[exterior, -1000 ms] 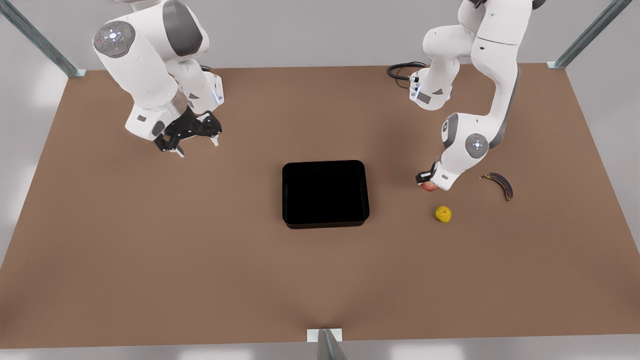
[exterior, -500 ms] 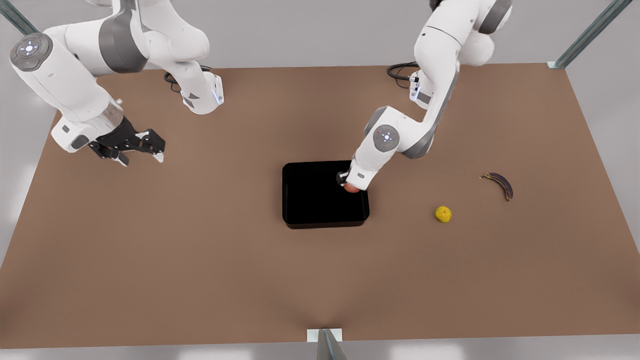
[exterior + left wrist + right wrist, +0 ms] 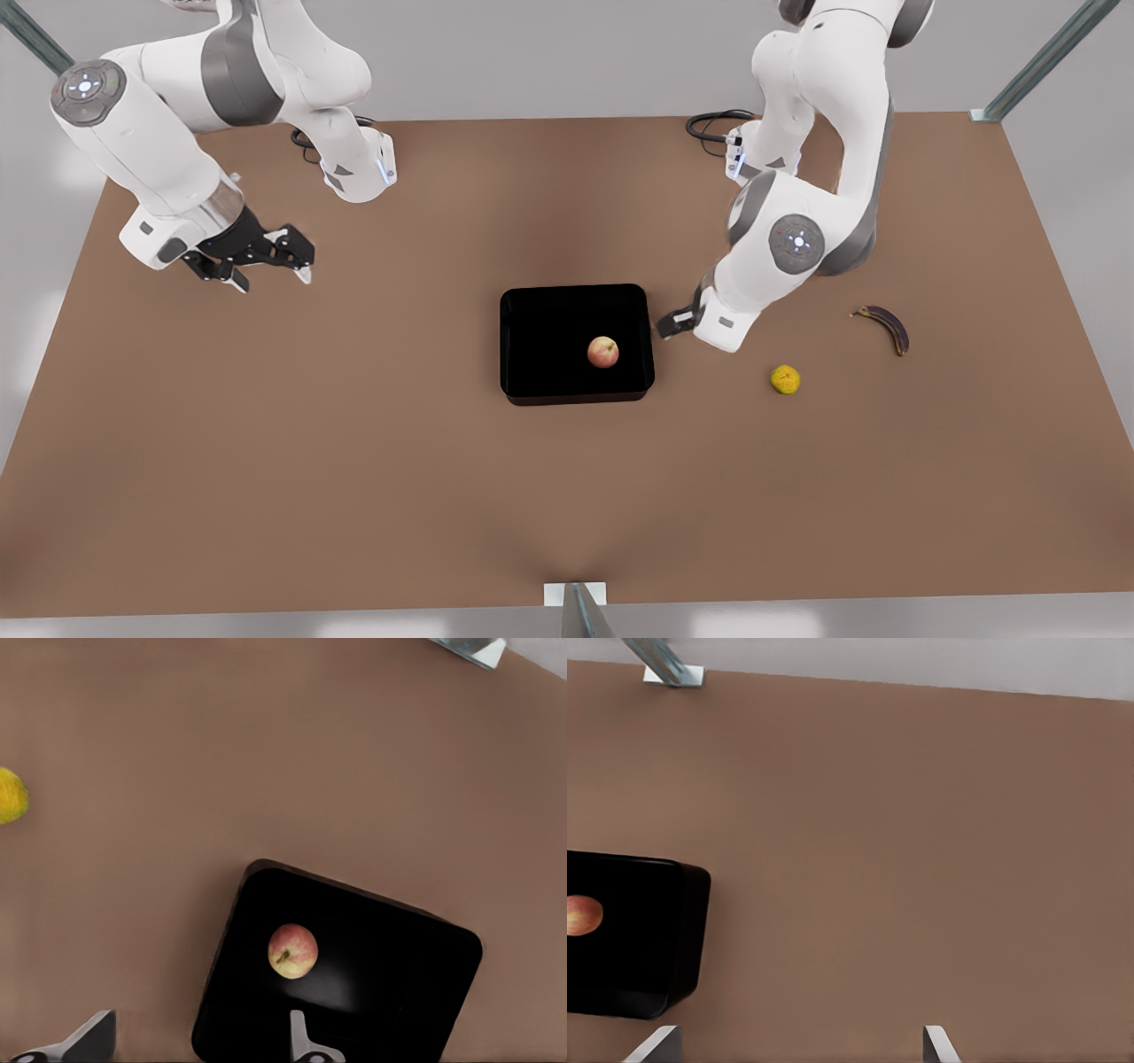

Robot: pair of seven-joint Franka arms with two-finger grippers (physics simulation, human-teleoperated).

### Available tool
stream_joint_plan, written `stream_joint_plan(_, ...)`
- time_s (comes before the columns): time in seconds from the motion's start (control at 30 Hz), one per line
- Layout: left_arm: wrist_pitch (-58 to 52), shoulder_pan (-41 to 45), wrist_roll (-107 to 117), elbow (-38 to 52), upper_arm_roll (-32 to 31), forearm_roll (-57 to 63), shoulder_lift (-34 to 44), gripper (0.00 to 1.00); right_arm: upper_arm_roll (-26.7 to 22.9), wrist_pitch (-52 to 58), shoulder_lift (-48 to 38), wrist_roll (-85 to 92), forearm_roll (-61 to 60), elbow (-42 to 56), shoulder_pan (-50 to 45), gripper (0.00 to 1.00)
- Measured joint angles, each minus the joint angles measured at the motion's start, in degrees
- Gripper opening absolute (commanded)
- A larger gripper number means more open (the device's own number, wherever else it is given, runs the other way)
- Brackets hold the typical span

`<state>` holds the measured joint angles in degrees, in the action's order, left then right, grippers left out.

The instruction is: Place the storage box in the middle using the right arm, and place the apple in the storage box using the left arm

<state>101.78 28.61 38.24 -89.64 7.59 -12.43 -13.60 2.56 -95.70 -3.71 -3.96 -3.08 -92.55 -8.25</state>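
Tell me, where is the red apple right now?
The apple sits inside the black storage box in the middle of the table, toward the box's side on the front view's right, nearest the open left gripper.

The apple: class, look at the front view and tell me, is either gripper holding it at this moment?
No, the apple lies free inside the storage box, clear of both grippers.
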Motion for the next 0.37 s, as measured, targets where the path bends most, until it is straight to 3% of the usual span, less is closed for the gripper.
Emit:
stream_joint_plan(0.2, -11.2, -22.5, -29.0, -0.1, -0.3, 7.9, 9.0, 1.0, -0.6, 0.0, -0.2, 0.0, 2.9, -1.2, 1.1, 1.0)
stream_joint_plan(0.37, -11.2, -25.7, -30.2, 0.2, -3.4, 11.3, 9.6, 1.0, -0.6, 0.2, -0.2, 0.0, 2.9, -1.1, -1.1, 1.0)
